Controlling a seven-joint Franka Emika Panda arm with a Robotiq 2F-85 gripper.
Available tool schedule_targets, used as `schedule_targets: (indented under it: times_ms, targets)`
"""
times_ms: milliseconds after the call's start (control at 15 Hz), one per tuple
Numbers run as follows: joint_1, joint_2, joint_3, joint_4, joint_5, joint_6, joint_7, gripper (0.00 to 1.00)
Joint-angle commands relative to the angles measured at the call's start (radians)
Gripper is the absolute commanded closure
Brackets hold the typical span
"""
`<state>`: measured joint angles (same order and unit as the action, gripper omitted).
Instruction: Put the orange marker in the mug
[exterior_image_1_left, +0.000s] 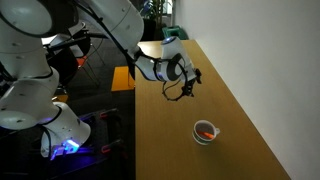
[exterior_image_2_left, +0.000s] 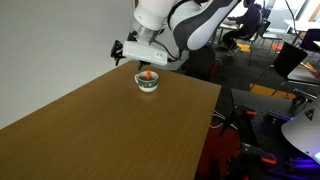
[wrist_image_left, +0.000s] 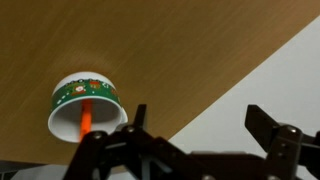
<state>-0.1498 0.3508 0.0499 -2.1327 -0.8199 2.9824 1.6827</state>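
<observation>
Orange marker (wrist_image_left: 87, 118) sits tilted inside the mug (wrist_image_left: 70, 97), tip leaning on the rim. Looks dropped in, so the task reads as done. Gripper (wrist_image_left: 197, 116) is above and off to the side of the mug, fingers apart and empty. Mug stands on the wooden table (exterior_image_1_left: 165, 145), near the edge by the white wall (wrist_image_left: 270, 70). Office clutter (exterior_image_2_left: 280, 50) is well away from the mug.

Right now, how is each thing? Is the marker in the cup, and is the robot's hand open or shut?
orange marker: inside the mug, leaning, not held.
mug: upright on the table, marker in it.
gripper: open, empty, off to the side of the mug.
table: wooden top, the mug stands on it.
</observation>
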Motion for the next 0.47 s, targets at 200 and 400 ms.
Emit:
schedule_targets:
  times_ms: [200, 400]
  targets:
    - [-0.123, -0.024, 0.162, -0.080, 0.102, 0.017, -0.160, 0.00]
    - [-0.129, -0.026, 0.163, -0.083, 0.102, 0.020, -0.164, 0.00]
